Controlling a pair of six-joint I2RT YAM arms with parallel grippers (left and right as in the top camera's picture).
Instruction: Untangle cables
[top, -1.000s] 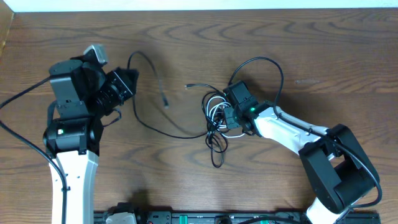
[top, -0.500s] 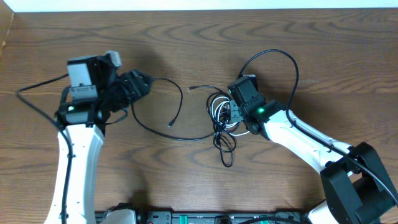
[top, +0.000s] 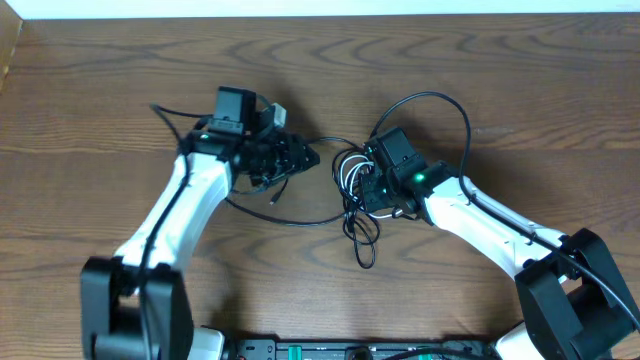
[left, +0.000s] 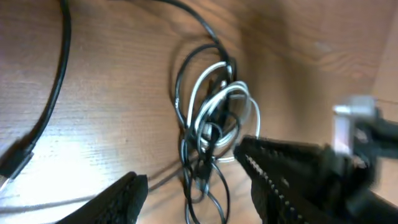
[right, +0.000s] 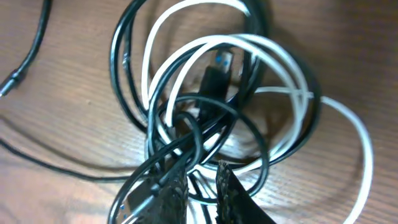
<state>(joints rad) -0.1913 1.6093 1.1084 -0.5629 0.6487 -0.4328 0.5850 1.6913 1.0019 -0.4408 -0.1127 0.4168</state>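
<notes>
The cables (top: 352, 190) lie knotted near the middle of the wooden table (top: 520, 60), a small clump of black loops wound with one white cable (right: 249, 46) that coils through them several times. A black plug (right: 214, 78) sits inside the coil. From the clump one black strand (top: 290, 221) trails left across the bare wood and passes under the left arm, and a wider black loop (top: 440, 97) arcs up and round above the right wrist. The right gripper (right: 202, 186) is at the lower right side of the clump, its fingers drawn together on black strands of the tangle. The left gripper (left: 189, 163) is just left of the clump with its fingers spread apart, pointing at the tangle and holding nothing. The table is brown with strong grain and fills the overhead view; a pale strip runs along its far edge, and a dark rail (top: 330, 350) with green parts lies along the near edge. Open wood lies at the far left, the far right and behind the clump
</notes>
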